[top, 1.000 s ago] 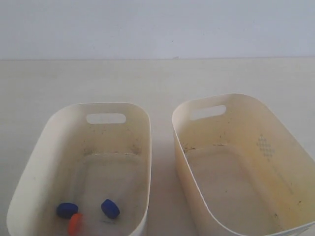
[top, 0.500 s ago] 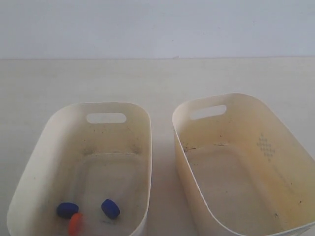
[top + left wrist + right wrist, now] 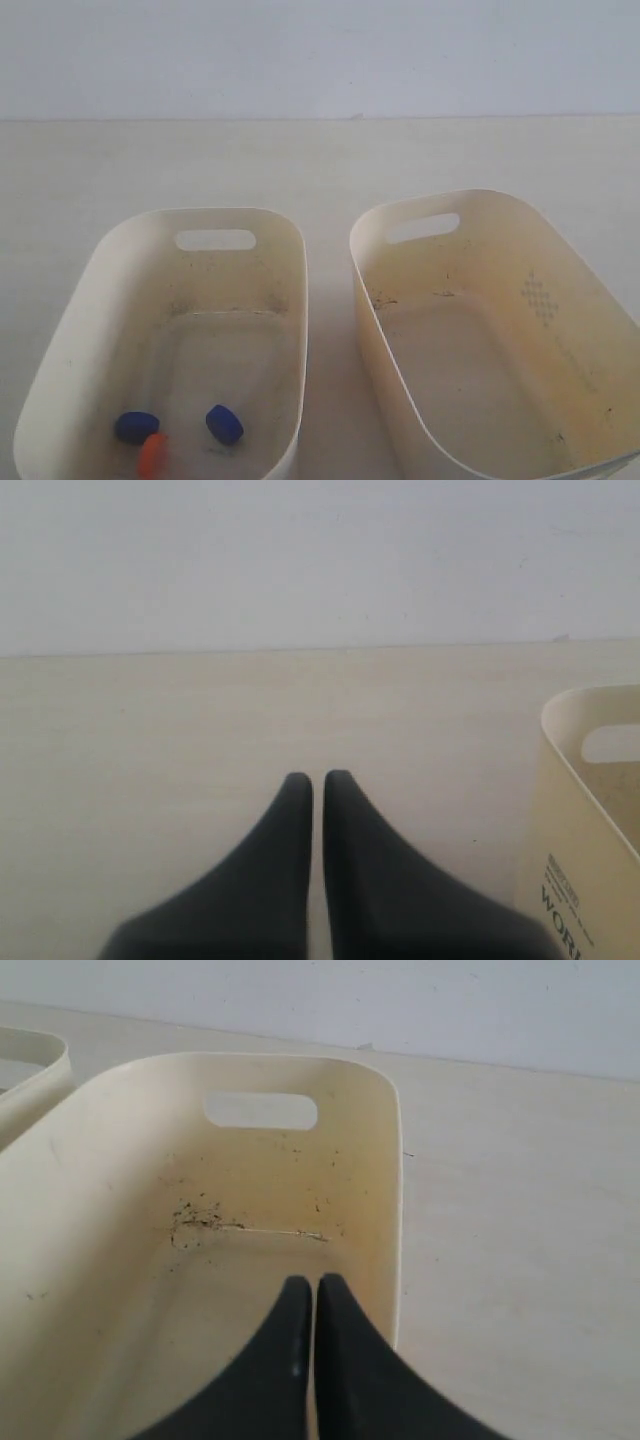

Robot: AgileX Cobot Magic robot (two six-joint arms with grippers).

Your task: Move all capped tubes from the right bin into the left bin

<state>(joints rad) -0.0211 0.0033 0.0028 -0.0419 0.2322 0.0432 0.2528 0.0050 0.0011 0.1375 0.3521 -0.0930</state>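
Cream tabletop [image 3: 320, 170], left hand [image 3: 318, 777] closed, right hand [image 3: 306, 1281] closed facing right bin [image 3: 300, 1172]

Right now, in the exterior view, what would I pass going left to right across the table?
You'd meet the left wall of the left bin, first dark blue cap, orange cap, second dark blue cap, then the right bin.

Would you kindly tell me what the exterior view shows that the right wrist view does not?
Only the exterior view shows three capped tubes, two blue-capped and one orange, in the left bin, and the dot diamond on the wall of the right bin. Only the right wrist view shows the right claw, shut, over that bin. Both show that bin's slot handle and no tubes visible inside it.
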